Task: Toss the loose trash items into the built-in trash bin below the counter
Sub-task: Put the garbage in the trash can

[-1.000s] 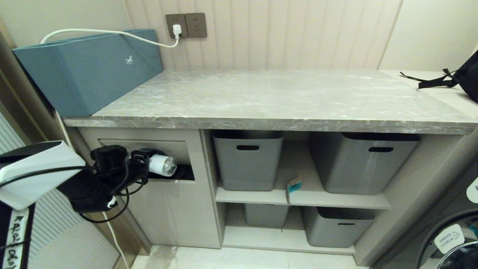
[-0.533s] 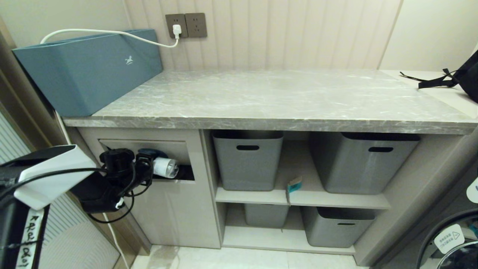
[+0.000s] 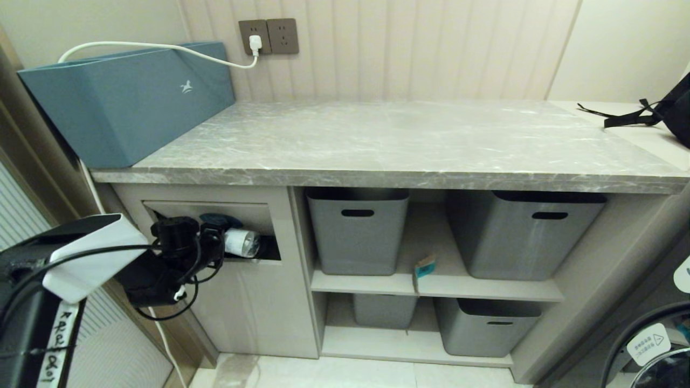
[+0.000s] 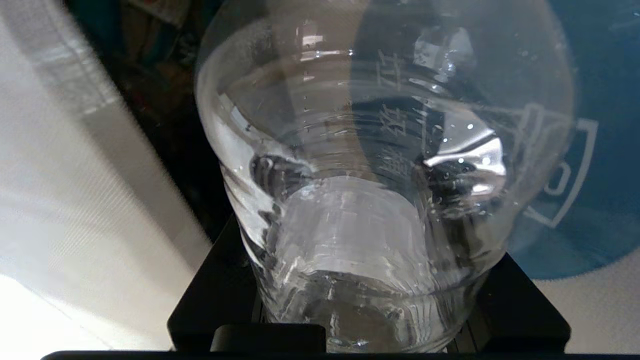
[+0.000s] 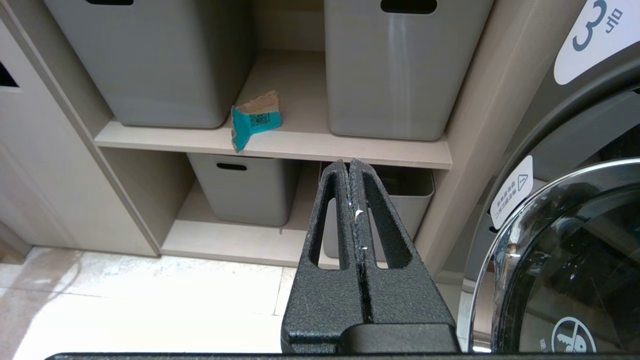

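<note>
My left gripper (image 3: 215,245) is shut on a clear plastic water bottle (image 3: 241,242) and holds it level, its far end poking into the dark opening of the built-in trash bin (image 3: 248,307) under the counter (image 3: 404,143). The bin's flap (image 3: 253,215) is tilted inward, its round blue sticker (image 3: 218,220) just above the bottle. In the left wrist view the bottle (image 4: 370,165) fills the picture between the black fingers (image 4: 210,310), with the sticker (image 4: 595,165) behind it. A small teal paper scrap (image 3: 424,268) (image 5: 255,120) lies on the middle shelf. My right gripper (image 5: 348,167) hangs shut and empty, low in front of the shelves.
Grey plastic tubs (image 3: 358,231) (image 3: 525,234) fill the open shelves right of the bin. A teal box (image 3: 129,102) with a white cable stands at the counter's left end, a black strapped bag (image 3: 674,110) at its far right. A washing machine door (image 5: 575,260) is beside my right gripper.
My left arm has pushed to the right, toward the cabinet. The bottle has gone further into the flap opening, so less of it shows outside.
</note>
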Available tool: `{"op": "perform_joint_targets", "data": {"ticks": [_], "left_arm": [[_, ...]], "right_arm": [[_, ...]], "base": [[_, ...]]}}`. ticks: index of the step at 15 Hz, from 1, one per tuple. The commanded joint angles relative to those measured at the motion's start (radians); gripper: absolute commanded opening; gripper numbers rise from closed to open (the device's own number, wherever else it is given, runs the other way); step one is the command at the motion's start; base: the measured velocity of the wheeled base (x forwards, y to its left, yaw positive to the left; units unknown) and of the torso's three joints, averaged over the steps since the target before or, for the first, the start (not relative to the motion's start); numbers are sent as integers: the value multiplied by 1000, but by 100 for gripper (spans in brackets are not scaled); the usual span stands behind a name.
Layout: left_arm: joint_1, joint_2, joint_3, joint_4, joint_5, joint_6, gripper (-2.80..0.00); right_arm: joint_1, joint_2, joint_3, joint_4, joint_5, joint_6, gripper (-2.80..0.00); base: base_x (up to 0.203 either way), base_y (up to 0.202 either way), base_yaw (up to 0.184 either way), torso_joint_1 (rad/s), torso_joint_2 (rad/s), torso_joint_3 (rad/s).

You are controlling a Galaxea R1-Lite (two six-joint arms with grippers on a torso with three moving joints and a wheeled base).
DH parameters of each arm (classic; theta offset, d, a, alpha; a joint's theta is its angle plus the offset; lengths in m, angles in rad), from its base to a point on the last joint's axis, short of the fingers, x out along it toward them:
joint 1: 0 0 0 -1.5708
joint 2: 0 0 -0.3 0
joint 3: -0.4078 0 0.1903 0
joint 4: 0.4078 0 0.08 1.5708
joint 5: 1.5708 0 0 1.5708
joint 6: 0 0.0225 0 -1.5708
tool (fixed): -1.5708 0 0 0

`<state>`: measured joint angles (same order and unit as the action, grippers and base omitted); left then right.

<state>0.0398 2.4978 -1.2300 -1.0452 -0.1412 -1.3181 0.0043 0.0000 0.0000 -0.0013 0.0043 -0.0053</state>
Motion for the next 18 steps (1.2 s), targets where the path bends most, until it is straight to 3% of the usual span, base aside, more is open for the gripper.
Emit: {"op": "perform_joint_targets", "data": {"ticks": [1,4,18], "left_arm": [[0,23,-56,13,9,-8,-280],[0,41,-114,90,17,-27,-280],[0,72,-189,142,28,-27,-280]], "right_arm": [[0,-2,0,0,0,-1,-280],[0,-2,0,0,0,-1,-280],[0,0,0,0,0,-1,-280]], "base": [[0,0,0,0,0,0],[0,0,0,0,0,0],[0,0,0,0,0,0]]}}
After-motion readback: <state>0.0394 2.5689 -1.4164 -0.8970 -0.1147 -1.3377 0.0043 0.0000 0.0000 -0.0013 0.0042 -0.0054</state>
